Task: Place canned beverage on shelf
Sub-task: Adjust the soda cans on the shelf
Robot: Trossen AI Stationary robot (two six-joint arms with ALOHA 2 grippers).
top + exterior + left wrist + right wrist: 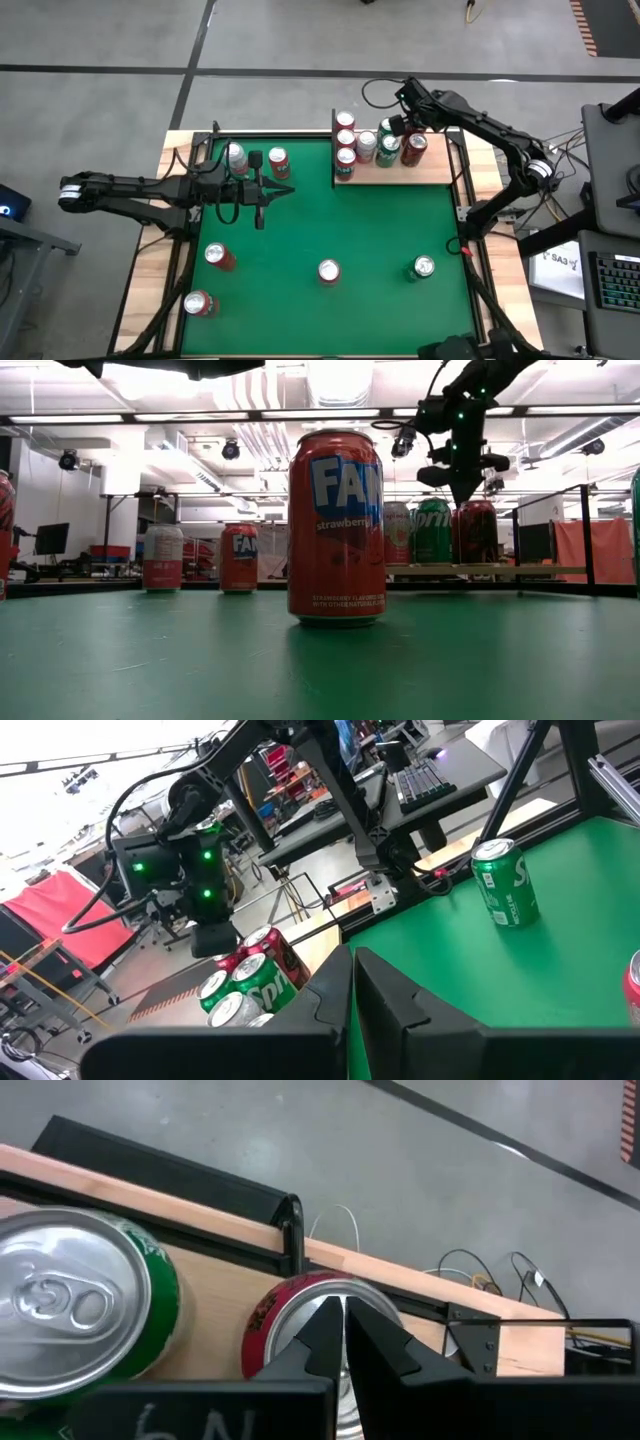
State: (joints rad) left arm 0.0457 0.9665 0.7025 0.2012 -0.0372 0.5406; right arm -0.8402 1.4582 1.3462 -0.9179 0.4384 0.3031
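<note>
**A:** Where are your two arms right now?

**B:** Your right gripper [397, 124] hangs over the shelf [425, 172] at the far right of the green table [370, 230], directly above a red can [300, 1305] near the shelf's far edge. Its fingers are clenched together with nothing between them. From the table-level camera the gripper [464, 488] slants down just over the cans, though you cannot tell from that angle whether it touches a lid.

**A:** And the left one?

**B:** Your left gripper [262, 193] waits on the far left part of the table, fingers pressed shut and empty, aimed rightward across the felt. A red can [279, 162] and a pale can [236, 156] stand just beyond it.

**A:** What already sits on the shelf?

**B:** A cluster of upright cans. Three red ones line its left edge [345, 140], and beside them stand a pale one, two green cans [387, 150] and another red one [414, 148]. In the right wrist camera a green can [80, 1300] stands just beside the red one under the fingers.

**A:** What is left on the table?

**B:** Four cans stand well apart on the near half: a red one at the near left corner [199, 303], another red one [219, 256] farther in, a red strawberry can [336, 525] near the middle, and a green one [422, 268] to the right.
</note>
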